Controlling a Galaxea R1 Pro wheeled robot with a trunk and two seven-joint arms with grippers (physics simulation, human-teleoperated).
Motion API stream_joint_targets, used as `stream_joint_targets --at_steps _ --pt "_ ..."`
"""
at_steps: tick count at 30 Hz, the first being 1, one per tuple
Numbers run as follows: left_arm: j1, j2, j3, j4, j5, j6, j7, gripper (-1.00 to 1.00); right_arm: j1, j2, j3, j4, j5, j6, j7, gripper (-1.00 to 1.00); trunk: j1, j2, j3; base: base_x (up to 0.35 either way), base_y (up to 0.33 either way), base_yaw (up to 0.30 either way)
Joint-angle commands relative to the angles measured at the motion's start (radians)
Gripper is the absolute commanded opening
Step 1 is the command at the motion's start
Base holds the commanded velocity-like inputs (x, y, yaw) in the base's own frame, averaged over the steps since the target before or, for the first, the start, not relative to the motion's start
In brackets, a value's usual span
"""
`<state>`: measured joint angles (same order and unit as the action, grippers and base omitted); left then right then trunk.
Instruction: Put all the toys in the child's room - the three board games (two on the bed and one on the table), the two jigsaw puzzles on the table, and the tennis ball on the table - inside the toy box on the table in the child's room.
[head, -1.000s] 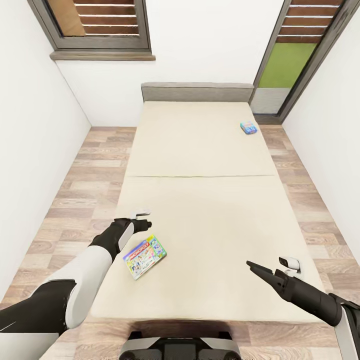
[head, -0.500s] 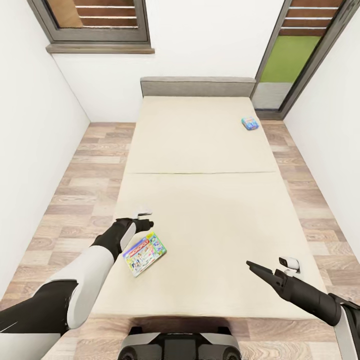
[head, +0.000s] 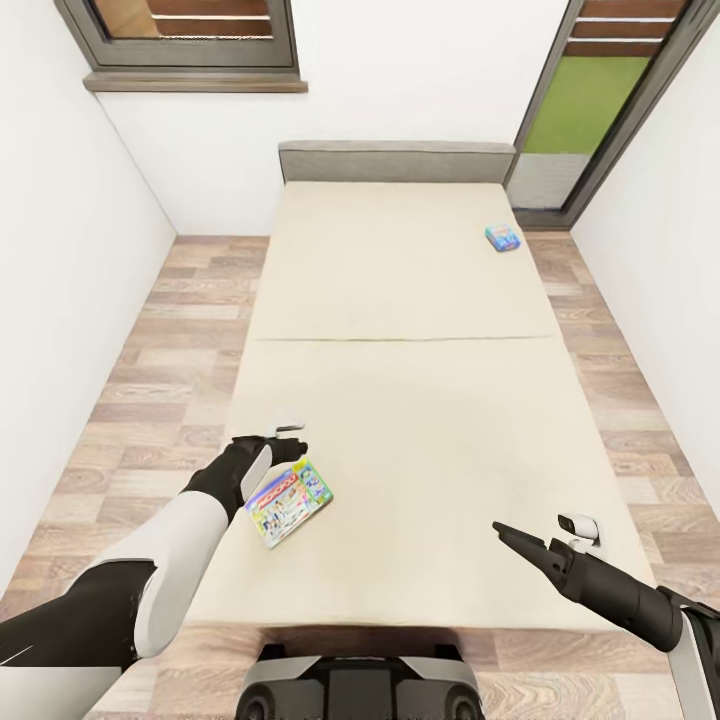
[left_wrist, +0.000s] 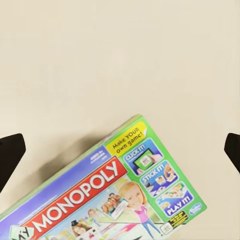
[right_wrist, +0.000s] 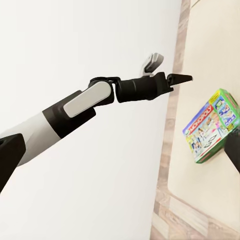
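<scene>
Narrow room: white walls, wood floor, beige bed with grey headboard. Monopoly box near bed's foot, just beside left gripper, jaws apart. Second game near headboard. Right gripper: jaws cannot tell.

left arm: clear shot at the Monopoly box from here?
Probably yes. The left gripper hangs open just above the Monopoly box, which lies flat on the bed with nothing between them; the left wrist view shows the box between the spread fingertips.
</scene>
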<state>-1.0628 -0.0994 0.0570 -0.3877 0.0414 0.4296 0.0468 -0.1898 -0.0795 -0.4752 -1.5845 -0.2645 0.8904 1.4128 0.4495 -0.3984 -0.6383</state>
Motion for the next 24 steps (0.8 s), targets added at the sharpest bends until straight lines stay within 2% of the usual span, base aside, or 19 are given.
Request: stream_joint_targets --at_steps 1,24 --pt "0.0 0.0 0.005 -0.002 0.005 0.006 0.004 1.0 0.0 0.0 0.0 0.0 -0.002 0.009 0.002 1.0 0.0 -0.002 -0.003 0.0 0.0 0.0" --pt "0.0 0.002 0.002 -0.061 0.003 0.01 0.005 1.0 0.0 0.003 0.001 0.0 -0.002 0.009 -0.028 1.0 0.0 -0.002 -0.04 0.0 0.0 0.0"
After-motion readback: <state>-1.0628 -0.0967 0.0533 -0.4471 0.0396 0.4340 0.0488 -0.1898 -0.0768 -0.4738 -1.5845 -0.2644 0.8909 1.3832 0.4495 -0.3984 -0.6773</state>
